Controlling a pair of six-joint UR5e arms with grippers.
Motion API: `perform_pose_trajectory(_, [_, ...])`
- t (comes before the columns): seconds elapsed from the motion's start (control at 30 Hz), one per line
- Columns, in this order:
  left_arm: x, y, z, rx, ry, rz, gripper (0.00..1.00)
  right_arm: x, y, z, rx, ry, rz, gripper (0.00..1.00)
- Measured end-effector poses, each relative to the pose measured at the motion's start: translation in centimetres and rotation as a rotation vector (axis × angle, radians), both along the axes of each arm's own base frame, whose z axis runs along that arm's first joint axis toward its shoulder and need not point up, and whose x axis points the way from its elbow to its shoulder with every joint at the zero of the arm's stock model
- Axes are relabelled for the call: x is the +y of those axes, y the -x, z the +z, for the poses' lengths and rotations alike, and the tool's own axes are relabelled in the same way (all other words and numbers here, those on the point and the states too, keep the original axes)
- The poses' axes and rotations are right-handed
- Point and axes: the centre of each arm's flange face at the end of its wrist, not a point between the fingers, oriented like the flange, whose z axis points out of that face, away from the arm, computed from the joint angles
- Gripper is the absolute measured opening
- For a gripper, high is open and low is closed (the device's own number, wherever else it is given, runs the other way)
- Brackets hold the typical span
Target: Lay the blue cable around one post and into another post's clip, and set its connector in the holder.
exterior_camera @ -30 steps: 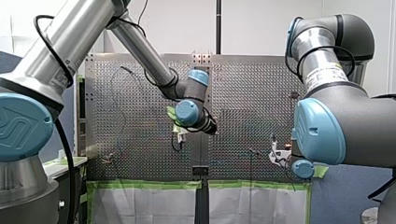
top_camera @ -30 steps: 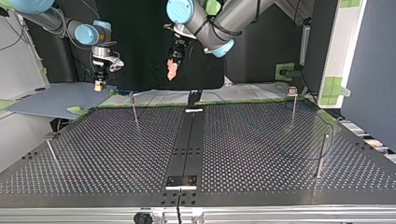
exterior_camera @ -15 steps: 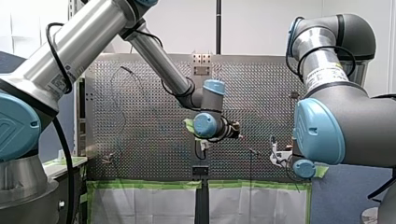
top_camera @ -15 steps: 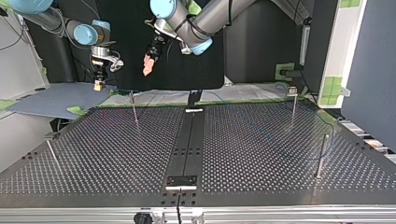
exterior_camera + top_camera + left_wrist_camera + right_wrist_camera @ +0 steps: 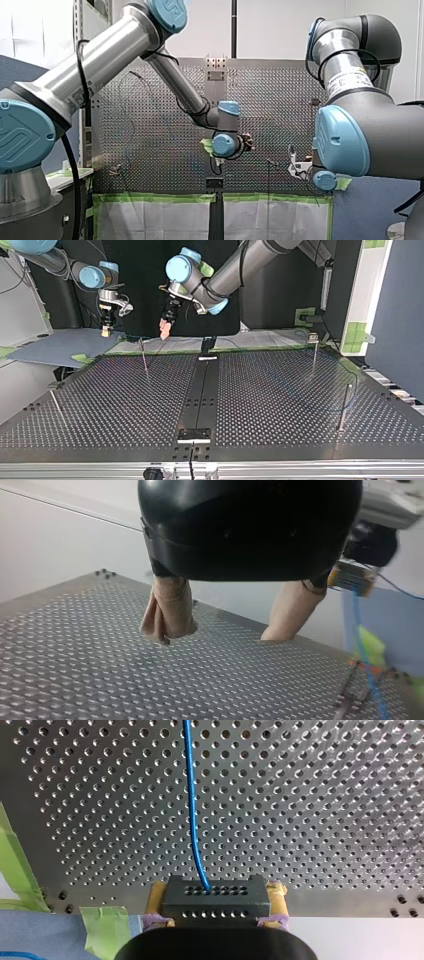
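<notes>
Right wrist view shows my right gripper (image 5: pixel 217 896) clamped by its yellow pads (image 5: pixel 159 895) on the black connector (image 5: pixel 215 909); the blue cable (image 5: pixel 191 810) leaves it and runs out over the perforated table (image 5: pixel 325 795). My left gripper (image 5: pixel 225 625) hangs with beige fingers (image 5: pixel 169 610) apart, empty. Thin, light and limp, the cable likely sags and slides; grip it just beyond the rigid connector.
</notes>
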Motion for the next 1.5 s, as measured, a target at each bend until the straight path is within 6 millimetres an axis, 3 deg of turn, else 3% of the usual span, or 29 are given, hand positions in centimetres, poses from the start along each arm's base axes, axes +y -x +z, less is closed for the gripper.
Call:
perform_pose_trajectory(0.47, [-2.2, -1.1, -4.4, 0.053, 0.022, -0.038, 1.0, 0.0, 0.0, 0.0, 0.0, 0.002, 0.0, 0.0])
perform_pose_trajectory(1.23, [-3.8, -6.5, -11.5, 0.101, 0.069, -0.016, 1.0, 0.0, -0.1, 0.0, 0.004, 0.004, 0.001, 0.0])
perform_pose_trajectory(1.5, [-2.7, -6.7, -16.0, 0.154, 0.057, -0.006, 1.0, 0.0, -0.1, 0.1, 0.003, 0.007, 0.002, 0.0])
